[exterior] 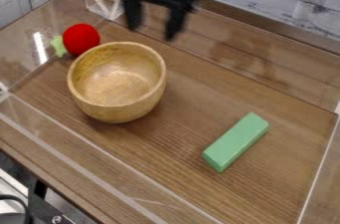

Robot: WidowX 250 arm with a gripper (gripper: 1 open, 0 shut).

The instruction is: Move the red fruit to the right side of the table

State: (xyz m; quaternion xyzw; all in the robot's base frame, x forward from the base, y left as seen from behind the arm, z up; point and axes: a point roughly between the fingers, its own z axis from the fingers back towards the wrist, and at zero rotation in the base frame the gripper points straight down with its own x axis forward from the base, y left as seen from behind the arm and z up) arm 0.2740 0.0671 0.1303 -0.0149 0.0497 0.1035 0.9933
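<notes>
While the gripper (pixel 154 21), blurred but apparently spread and empty, hangs above the table (pixel 285 94), one red fruit (pixel 82 38), one round wooden bowl (pixel 117 81) and one green block (pixel 237 140) are seen.

Red fruit (pixel 82 38) — green block (pixel 236 140) — wood-grain table (pixel 200 89).

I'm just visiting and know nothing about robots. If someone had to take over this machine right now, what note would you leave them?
Gripper: jaws open, holding nothing, pointing down above the back of the table.
Red fruit: on the left side, just behind the wooden bowl, not yet picked up.
Green block: lying front right, not part of the job.
Done: nothing yet.
Left: grasp the fruit, carry it to the right side, set it down.
</notes>
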